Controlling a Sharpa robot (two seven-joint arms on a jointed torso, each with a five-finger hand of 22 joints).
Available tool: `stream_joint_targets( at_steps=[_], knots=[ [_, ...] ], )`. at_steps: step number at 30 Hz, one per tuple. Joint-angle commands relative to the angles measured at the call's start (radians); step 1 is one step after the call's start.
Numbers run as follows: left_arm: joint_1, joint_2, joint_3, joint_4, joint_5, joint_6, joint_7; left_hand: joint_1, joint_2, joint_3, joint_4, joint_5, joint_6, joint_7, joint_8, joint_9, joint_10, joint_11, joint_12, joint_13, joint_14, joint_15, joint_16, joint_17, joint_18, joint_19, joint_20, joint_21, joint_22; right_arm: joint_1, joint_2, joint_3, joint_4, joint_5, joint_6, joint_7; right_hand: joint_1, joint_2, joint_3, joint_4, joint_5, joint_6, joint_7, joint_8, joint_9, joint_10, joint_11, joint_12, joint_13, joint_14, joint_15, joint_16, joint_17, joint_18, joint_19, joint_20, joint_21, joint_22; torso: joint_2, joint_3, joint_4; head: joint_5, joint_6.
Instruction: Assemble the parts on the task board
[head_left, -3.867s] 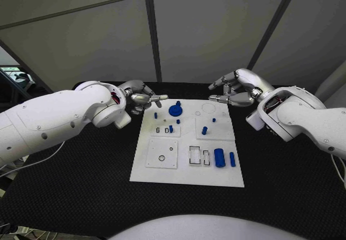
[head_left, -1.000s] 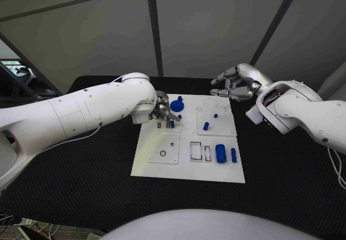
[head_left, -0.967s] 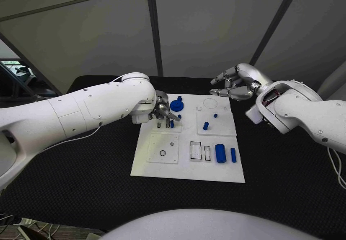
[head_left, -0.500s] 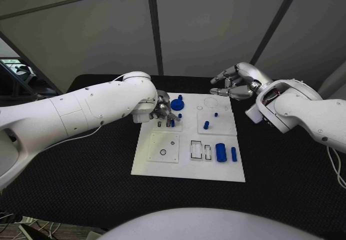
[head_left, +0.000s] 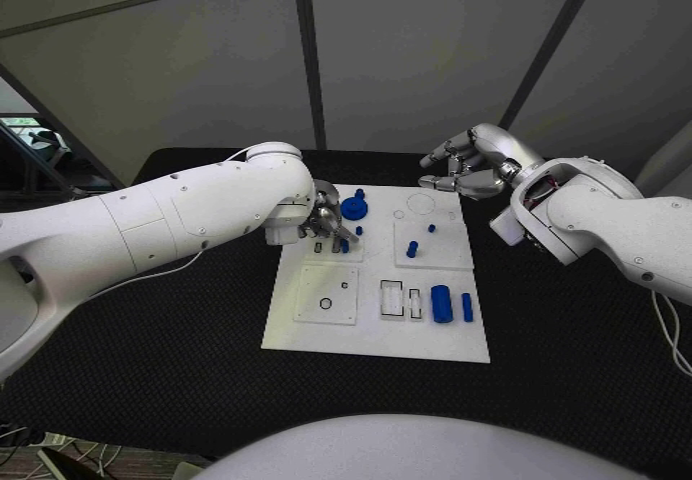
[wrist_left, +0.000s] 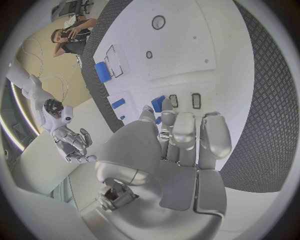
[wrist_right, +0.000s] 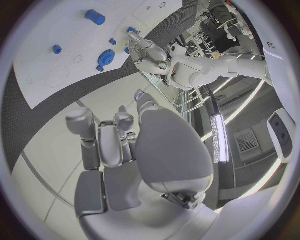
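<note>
Nearest me on the board (head_left: 375, 340), at about five o'clock from its middle, I see a fat blue cylinder (head_left: 441, 303) lying flat with a thin blue rod (head_left: 466, 308) just beside it on the right. Two empty rectangular slots (head_left: 391, 299) sit just left of them, and at about seven o'clock a square plate (head_left: 327, 295) carries a small round hole.

Further up, at about one o'clock, a short blue peg (head_left: 411, 249) stands on the right-hand plate, with a smaller blue peg (head_left: 430, 229) beyond it.

My left hand (head_left: 326, 222) is down over the board at about eleven o'clock. In the left wrist view its fingers (wrist_left: 184, 131) lie close together and point down at the two small slots (wrist_left: 196, 100), with a blue peg (wrist_left: 159, 103) right at the fingertips. I cannot tell whether that peg is pinched or merely touched.

Beyond the hand, at about twelve o'clock, the blue gear (head_left: 352, 210) lies on the board, just beside the fingers. The right wrist view shows the gear (wrist_right: 104, 59) too.

Farthest out, my right hand (head_left: 469, 168) hangs above the board's far right corner, at about one o'clock. Its fingers (wrist_right: 99, 136) are curled in and hold nothing.
</note>
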Motion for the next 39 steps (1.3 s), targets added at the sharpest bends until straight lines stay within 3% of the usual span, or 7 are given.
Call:
stream_joint_targets(
  at_steps=[1,14,20,21,23,25,39],
  knots=[
    [0.001,0.001,0.0,-0.001,-0.006,0.009,0.0,0.011,0.004,0.007,-0.003,0.0,-0.008,-0.001,0.006,0.002,0.002,-0.005,0.003,0.0,0.0,-0.01,-0.007,0.001,-0.049,0.0,-0.002,0.006,0.001,0.002,0.001,0.001,0.0,-0.002,0.007,0.0,-0.005,0.005,-0.004,0.0,0.006,-0.006,-0.001,0.002,-0.001,0.003,0.002,0.001,-0.001,0.029,-0.007,-0.006,0.0,0.02,-0.004,-0.002,-0.006,-0.001,0.0,-0.0003,0.0008,-0.001,-0.001],
    [0.0,-0.009,0.0,0.011,0.022,0.002,0.017,0.181,0.025,0.192,-0.106,0.01,-0.037,-0.015,0.004,0.017,-0.014,-0.019,-0.024,-0.01,0.0,-0.022,-0.012,0.007,-0.049,-0.005,-0.013,0.007,0.012,0.002,0.005,0.001,-0.004,-0.002,0.013,-0.001,-0.005,0.005,-0.003,-0.001,0.008,-0.005,-0.001,0.003,-0.001,0.002,0.002,0.001,-0.001,0.029,-0.007,-0.006,0.0,0.02,-0.004,-0.002,-0.006,-0.002,0.001,-0.001,0.0004,-0.002,-0.006],
    [0.0,-0.024,0.0,0.022,0.047,-0.017,0.026,0.167,-0.052,0.41,-0.115,0.012,-0.048,-0.008,0.008,0.034,-0.011,-0.018,-0.045,-0.022,0.001,-0.017,-0.015,0.012,-0.05,-0.006,-0.013,0.009,0.024,0.002,0.005,0.001,-0.005,-0.002,0.016,-0.003,-0.005,0.005,-0.003,-0.001,0.008,-0.005,-0.001,0.003,-0.001,0.002,0.002,0.001,-0.001,0.029,-0.007,-0.006,0.0,0.02,-0.004,-0.002,-0.006,-0.002,0.0,-0.0004,0.0019,-0.002,-0.007],
    [0.0,-0.028,0.0,0.025,0.05,-0.022,0.028,0.108,-0.108,0.564,-0.098,0.009,-0.045,0.004,0.019,0.049,-0.002,-0.017,-0.049,-0.024,0.002,-0.011,-0.016,0.016,-0.05,-0.006,-0.011,0.009,0.03,0.002,0.005,0.001,-0.006,-0.002,0.017,-0.004,-0.005,0.005,-0.003,-0.001,0.008,-0.005,-0.001,0.003,-0.001,0.002,0.002,0.001,-0.001,0.029,-0.007,-0.006,0.0,0.02,-0.004,-0.002,-0.006,-0.002,0.001,-0.0003,0.0017,-0.002,-0.007],
    [0.0,-0.037,0.0,0.031,0.065,-0.041,0.033,0.054,-0.172,0.689,-0.112,0.004,-0.053,-0.005,0.031,0.066,0.004,-0.017,-0.046,-0.021,0.003,-0.009,-0.017,0.019,-0.05,-0.005,-0.01,0.008,0.035,0.002,0.005,0.001,-0.006,-0.002,0.018,-0.004,-0.005,0.005,-0.003,-0.001,0.008,-0.005,-0.001,0.003,-0.001,0.002,0.002,0.001,-0.001,0.029,-0.007,-0.006,0.0,0.02,-0.004,-0.002,-0.006,-0.002,0.0,-0.0005,0.0012,-0.003,-0.007],
    [0.0,-0.046,0.0,0.038,0.085,-0.069,0.038,-0.006,-0.205,0.808,-0.134,0.003,-0.055,-0.001,0.052,0.09,0.009,-0.016,-0.045,-0.021,0.006,-0.013,-0.018,0.023,-0.049,-0.004,-0.01,0.006,0.04,0.002,0.005,0.001,-0.007,-0.002,0.019,-0.005,-0.004,0.006,-0.003,-0.001,0.01,-0.005,-0.001,0.003,-0.001,0.002,0.002,0.001,-0.002,0.029,-0.007,-0.008,-0.001,0.02,-0.004,-0.002,-0.008,-0.004,0.0,-0.0001,0.0022,-0.006,-0.005],
    [-0.002,-0.102,0.001,0.119,0.063,-0.236,0.054,-0.075,-0.229,0.921,-0.193,0.001,-0.064,-0.01,0.088,0.127,0.013,-0.017,-0.058,-0.038,0.012,-0.02,-0.011,0.035,-0.055,0.013,-0.011,0.017,0.067,0.001,0.0,0.001,-0.011,-0.002,0.016,-0.005,-0.004,0.007,-0.003,-0.001,0.011,-0.004,-0.001,0.004,-0.001,0.0,0.002,-0.002,-0.005,0.029,-0.007,-0.008,-0.001,0.02,-0.005,-0.002,-0.009,-0.005,0.0,-0.0005,0.0029,-0.007,-0.01]
  ],
)
